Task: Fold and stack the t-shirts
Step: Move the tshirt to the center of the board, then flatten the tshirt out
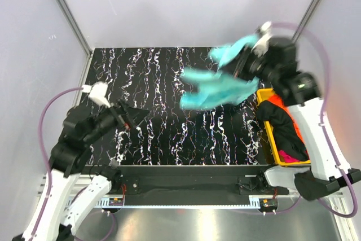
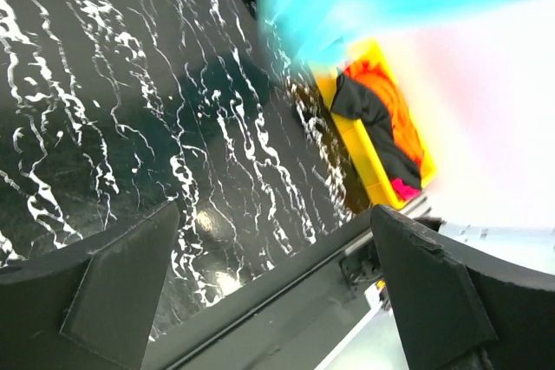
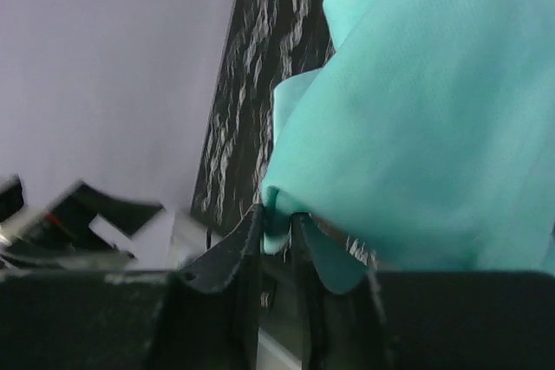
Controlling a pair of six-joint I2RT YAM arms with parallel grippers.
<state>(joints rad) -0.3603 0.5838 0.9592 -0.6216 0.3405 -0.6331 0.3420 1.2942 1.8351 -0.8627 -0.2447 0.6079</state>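
We note the right gripper [image 3: 276, 224] raised over the far right corner of the bench [image 1: 146, 77], jaws pinched on a fold of the light teal t-shirt [image 1: 217, 86]. The shirt hangs bunched from them, beside the yellow bin [image 1: 267, 134]; we cannot tell whether its lower edge touches the bench. In the bin lie the black t-shirt [image 1: 284, 127], orange t-shirt [image 1: 275, 101] and magenta t-shirt [image 1: 289, 155]. The left gripper [image 1: 134, 115] hovers at near left, jaws wide apart, empty.
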